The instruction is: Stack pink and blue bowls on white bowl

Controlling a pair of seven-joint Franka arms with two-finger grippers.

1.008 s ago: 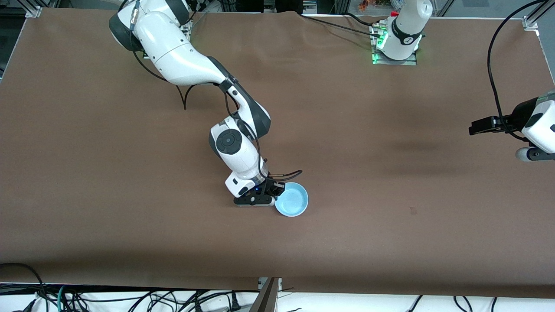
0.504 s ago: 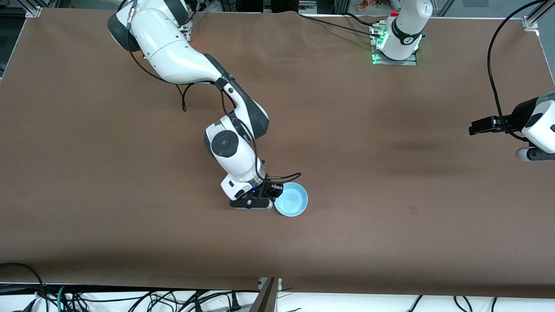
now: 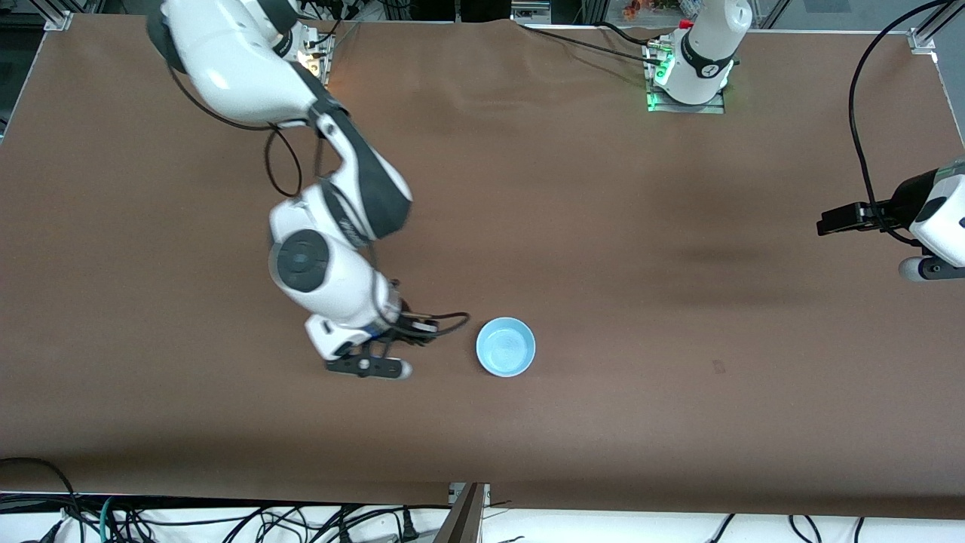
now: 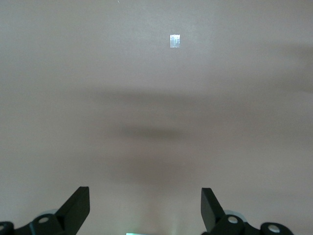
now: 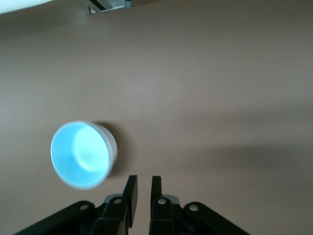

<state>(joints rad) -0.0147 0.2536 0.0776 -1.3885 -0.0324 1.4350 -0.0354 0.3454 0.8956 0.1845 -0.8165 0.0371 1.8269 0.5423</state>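
The light blue bowl [image 3: 506,346] sits upright on the brown table, near the middle. It also shows in the right wrist view [image 5: 80,154], where its outer wall looks pale. No pink or white bowl can be made out on its own. My right gripper [image 3: 413,330] [image 5: 143,183] is beside the bowl, toward the right arm's end of the table. It is apart from the bowl and empty, with its fingers nearly together. My left gripper [image 3: 829,221] [image 4: 145,205] hangs open and empty over bare table at the left arm's end, waiting.
The brown cloth [image 3: 678,422] covers the whole table. A small tape mark [image 3: 718,367] [image 4: 174,41] lies on it between the bowl and the left arm's end. Cables hang past the table edge nearest the front camera.
My right gripper held the blue bowl's rim; it has let go and moved away toward the right arm's end. The bowl stayed in place. The left arm has not moved.
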